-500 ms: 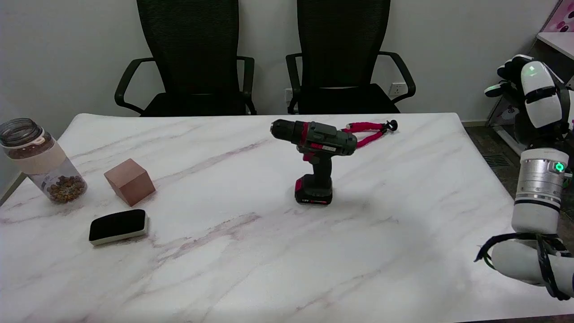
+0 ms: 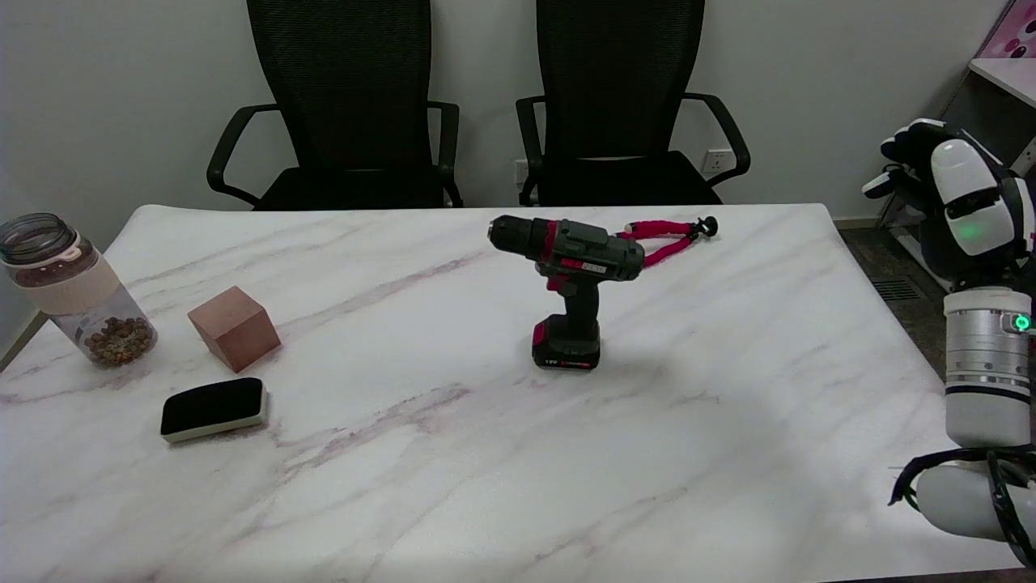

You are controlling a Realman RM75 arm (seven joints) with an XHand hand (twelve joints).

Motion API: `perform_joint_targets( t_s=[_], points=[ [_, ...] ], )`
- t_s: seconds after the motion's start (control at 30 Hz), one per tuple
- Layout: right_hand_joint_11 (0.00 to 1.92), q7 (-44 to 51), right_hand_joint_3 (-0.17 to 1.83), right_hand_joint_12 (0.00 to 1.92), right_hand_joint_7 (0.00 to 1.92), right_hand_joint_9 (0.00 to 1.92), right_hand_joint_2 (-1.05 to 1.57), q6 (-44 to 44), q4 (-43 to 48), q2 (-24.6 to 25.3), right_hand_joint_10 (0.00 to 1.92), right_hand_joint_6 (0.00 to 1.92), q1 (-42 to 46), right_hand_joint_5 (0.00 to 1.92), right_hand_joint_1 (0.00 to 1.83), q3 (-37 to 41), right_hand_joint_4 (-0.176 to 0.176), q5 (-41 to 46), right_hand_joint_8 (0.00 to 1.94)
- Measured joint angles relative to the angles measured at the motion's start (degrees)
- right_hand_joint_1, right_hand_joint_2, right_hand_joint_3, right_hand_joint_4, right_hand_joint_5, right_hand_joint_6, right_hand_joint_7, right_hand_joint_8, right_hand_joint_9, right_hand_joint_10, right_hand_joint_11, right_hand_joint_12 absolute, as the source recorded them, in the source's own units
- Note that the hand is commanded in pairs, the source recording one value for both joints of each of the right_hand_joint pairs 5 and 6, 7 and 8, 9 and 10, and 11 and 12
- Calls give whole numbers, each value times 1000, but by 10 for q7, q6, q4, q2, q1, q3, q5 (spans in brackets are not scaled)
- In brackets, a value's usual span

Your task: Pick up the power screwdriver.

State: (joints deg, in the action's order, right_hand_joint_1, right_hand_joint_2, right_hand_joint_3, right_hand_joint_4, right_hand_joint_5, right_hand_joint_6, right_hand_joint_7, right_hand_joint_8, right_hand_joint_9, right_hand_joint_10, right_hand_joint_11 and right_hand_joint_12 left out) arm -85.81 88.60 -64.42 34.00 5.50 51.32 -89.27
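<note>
Approach stage; the right hand [image 2: 919, 158] hung well right of the power screwdriver [image 2: 569, 283], grasping nothing, finger spread unclear; next, reach its handle.

Open table [image 2: 728, 453] all along the right edge and across the middle toward the power screwdriver [image 2: 569, 279], standing upright on its base. Just behind it, near the far edge, a red tripod [image 2: 665, 239]. Well apart, by the left edge: jar [image 2: 77, 291], wooden block [image 2: 234, 328], eraser [image 2: 214, 408].
</note>
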Motion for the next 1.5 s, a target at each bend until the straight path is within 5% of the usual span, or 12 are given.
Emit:
perform_joint_targets(
  t_s=[0.1,0.3,0.6,0.97,1.13,1.5],
  points=[
    [1052,-11,767,1052,665,660,369,0,7,-4,660,665,7,665,888,-1,-172,-7,665],
    [744,-26,681,744,280,443,6,-12,21,-9,443,280,17,280,870,-4,-87,-29,280],
    [531,-38,533,531,5,245,-125,-60,22,-13,245,5,24,5,907,-5,-75,-105,5],
    [385,-25,539,385,0,208,-83,-184,-20,-9,208,0,25,0,912,10,-25,-189,0],
    [418,-2,606,418,45,354,-142,-243,-20,17,354,45,13,45,917,22,-2,-203,45],
    [447,3,653,447,86,343,-192,-313,56,91,343,86,-59,86,919,-3,17,-210,86]
  ],
)
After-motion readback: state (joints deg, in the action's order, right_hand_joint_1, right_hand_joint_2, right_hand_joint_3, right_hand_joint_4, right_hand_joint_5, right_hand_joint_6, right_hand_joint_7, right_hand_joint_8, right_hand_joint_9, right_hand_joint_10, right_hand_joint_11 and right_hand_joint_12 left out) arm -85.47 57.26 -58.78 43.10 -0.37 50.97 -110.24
